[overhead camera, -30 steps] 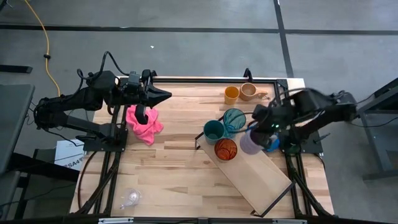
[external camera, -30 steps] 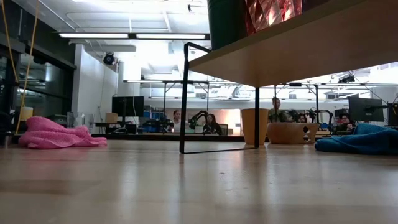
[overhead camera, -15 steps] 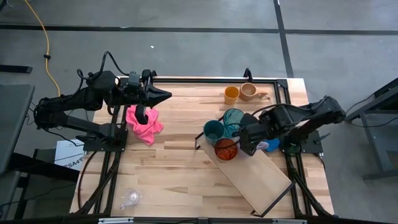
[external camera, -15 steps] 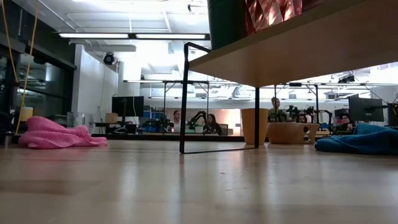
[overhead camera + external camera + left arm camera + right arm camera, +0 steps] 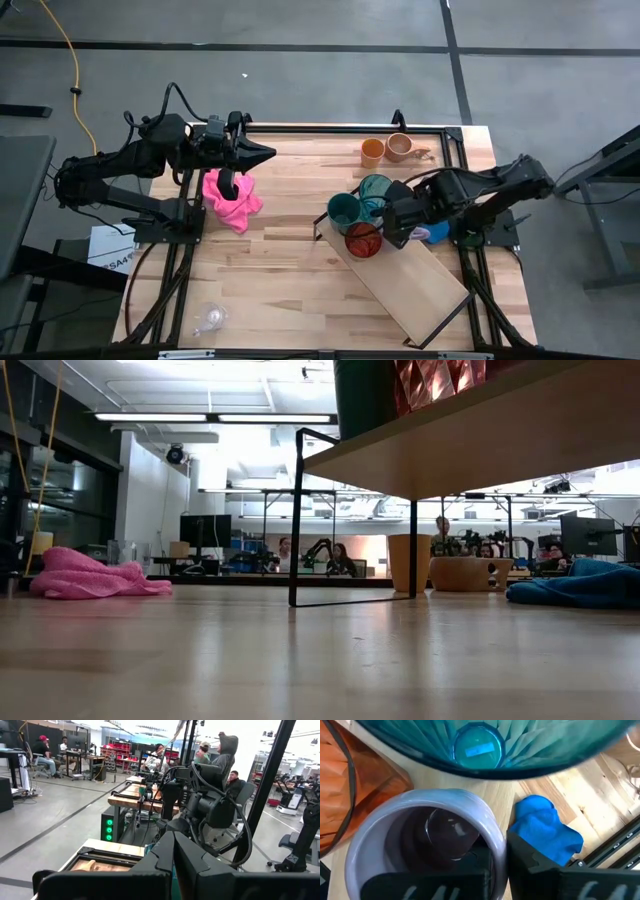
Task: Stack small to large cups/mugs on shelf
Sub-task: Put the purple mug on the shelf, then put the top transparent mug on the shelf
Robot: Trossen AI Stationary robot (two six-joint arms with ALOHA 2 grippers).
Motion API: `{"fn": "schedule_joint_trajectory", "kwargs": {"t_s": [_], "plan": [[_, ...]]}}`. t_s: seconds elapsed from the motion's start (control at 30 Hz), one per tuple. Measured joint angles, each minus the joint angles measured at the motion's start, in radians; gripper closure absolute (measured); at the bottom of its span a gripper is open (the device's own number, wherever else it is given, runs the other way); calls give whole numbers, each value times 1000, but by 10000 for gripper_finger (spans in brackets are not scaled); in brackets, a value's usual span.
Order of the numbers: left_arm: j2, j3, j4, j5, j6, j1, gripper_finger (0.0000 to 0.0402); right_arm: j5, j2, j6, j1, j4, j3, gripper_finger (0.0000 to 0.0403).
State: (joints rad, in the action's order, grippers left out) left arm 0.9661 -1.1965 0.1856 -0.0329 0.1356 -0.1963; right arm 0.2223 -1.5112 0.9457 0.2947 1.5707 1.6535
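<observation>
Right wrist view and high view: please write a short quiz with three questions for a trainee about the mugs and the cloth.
1. True or false: the right tool grips the purple mug by its rim.
2. The orange mug stands right beside: A) a bottle; B) the tan mug; C) a bowl.
3. What colour is the cloth that lies next to the purple mug?
Key: 1 true; 2 B; 3 blue.

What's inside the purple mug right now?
The purple mug looks empty: dark glossy interior. The right end effector is shut on its rim, one finger inside hiding part of the wall.
</observation>
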Motion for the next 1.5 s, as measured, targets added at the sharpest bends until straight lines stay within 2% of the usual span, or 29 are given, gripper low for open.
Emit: {"fn": "schedule_joint_trajectory", "kwargs": {"t_s": [0.4, 0.7, 1.07, 1.27, 1.4, 1.5], "plan": [[0, 0, 0, 0, 0, 0, 402, -43, -20, -11, -27, 1, 0, 394], [0, 0, 0, 0, 0, 0, 402, -44, -19, -11, -27, 0, 0, 314], [0, 0, 0, 0, 0, 0, 402, -60, -12, -12, -27, -1, 0, 275], [0, 0, 0, 0, 0, 0, 401, -101, 66, -61, -26, -7, 0, 246], [0, 0, 0, 0, 0, 0, 402, -111, 150, -111, -26, -30, 0, 230], [0, 0, 0, 0, 0, 0, 402, -157, 219, -169, -26, -78, 0, 226]]}}
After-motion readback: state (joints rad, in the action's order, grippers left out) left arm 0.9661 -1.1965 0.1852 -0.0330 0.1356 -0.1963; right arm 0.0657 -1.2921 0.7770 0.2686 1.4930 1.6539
